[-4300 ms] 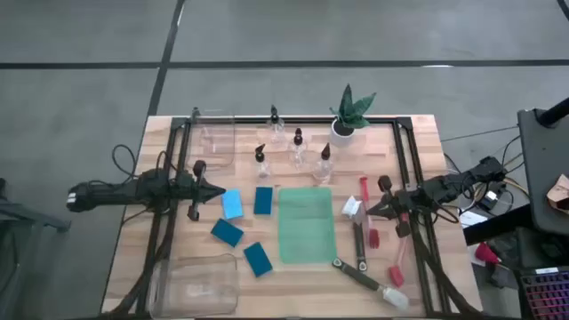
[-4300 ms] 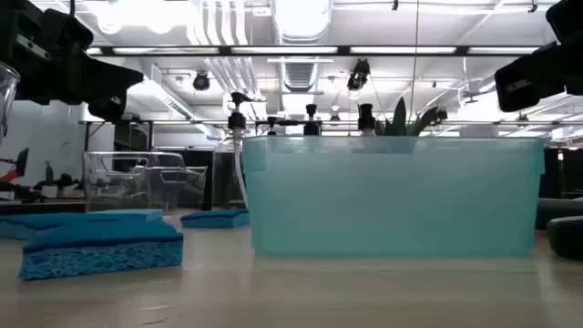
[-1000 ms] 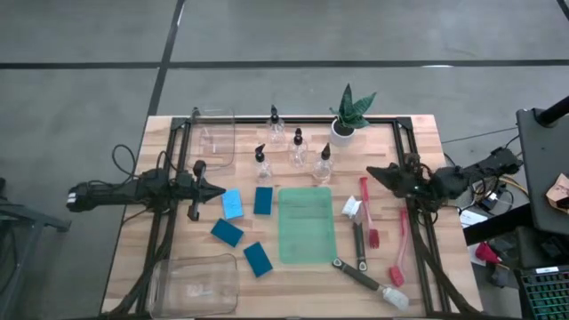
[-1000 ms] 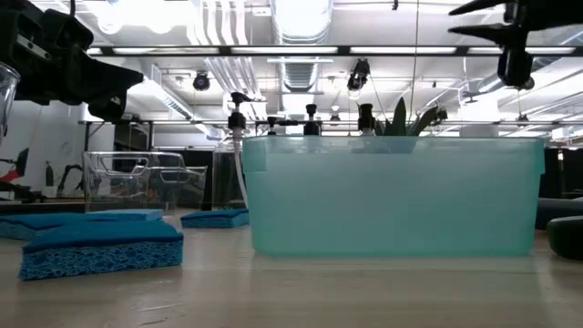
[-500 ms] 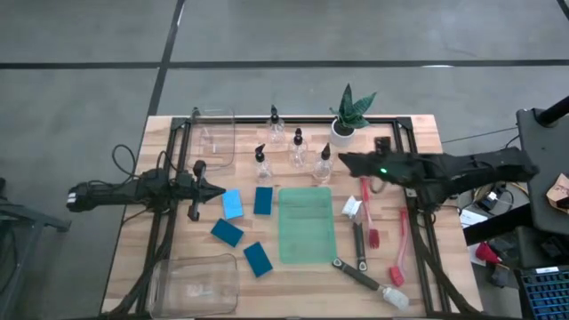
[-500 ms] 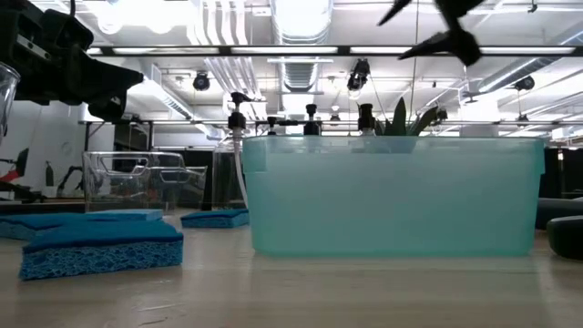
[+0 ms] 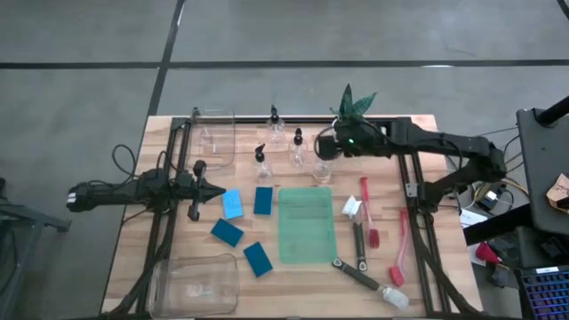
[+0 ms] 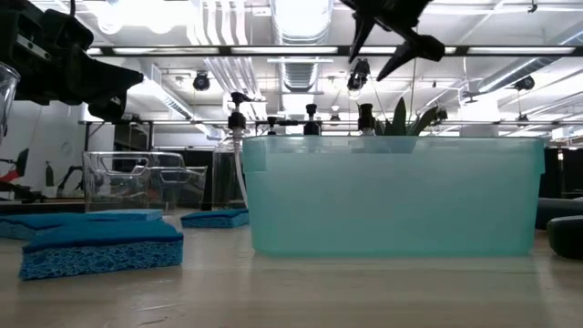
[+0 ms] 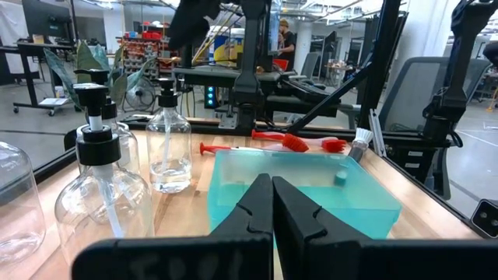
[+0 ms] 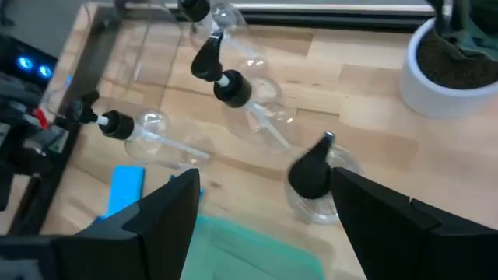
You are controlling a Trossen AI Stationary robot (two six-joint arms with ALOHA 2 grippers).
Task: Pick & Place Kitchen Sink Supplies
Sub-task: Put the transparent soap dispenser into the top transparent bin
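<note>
Right gripper [image 7: 325, 144]: fingers spread and released, holding nothing, directly above the clear bottle [image 7: 323, 166] nearest the green bin [image 7: 306, 224], at that bin's 12 o'clock. Three further bottles [image 7: 297, 148] stand just beyond. Blue sponges [image 7: 243, 229] lie at the bin's 9 o'clock, brushes [image 7: 367, 213] at 3 o'clock. Left gripper [image 7: 216, 190]: fingers clenched, empty, beside the sponges above the worktop [image 7: 418, 133].

Four small clear glass pump bottles with black tops [image 7: 296, 148] stand upright at the table's far middle, four flat blue rectangular sponges [image 7: 242, 229] lie scattered toward the left, and thin red and black long-handled brushes [image 7: 369, 213] lie flat on the right.
</note>
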